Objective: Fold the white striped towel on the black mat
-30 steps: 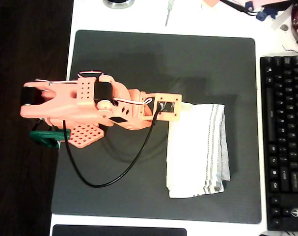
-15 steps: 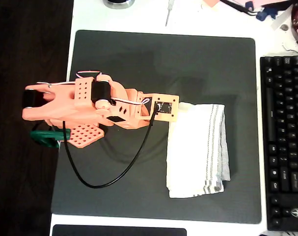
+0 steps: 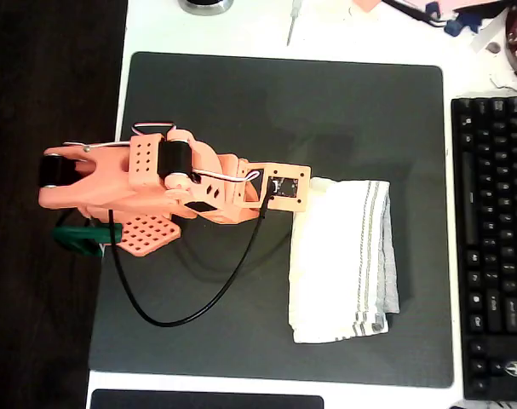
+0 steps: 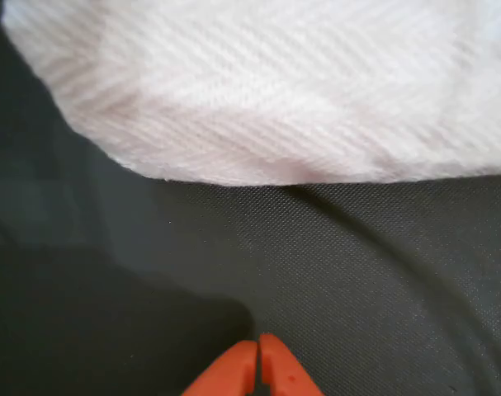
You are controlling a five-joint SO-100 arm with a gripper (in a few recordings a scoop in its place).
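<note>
Gripper [image 4: 257, 351]: your orange fingertips are pressed together, holding nothing, just short of the cloth.
Towel [image 3: 343, 260]: the white striped towel lies folded, right side of the black mat [image 3: 326, 102].

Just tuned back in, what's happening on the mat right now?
The orange arm's hand is shut and empty, fingertips together just above the black mat, short of the towel's near edge. The white striped towel lies folded into a narrow rectangle on the mat's right side, beside the keyboard.

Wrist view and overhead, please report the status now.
Gripper shut, empty, just short of the towel edge. White striped towel lies folded on the black mat. Nothing in the way.
</note>
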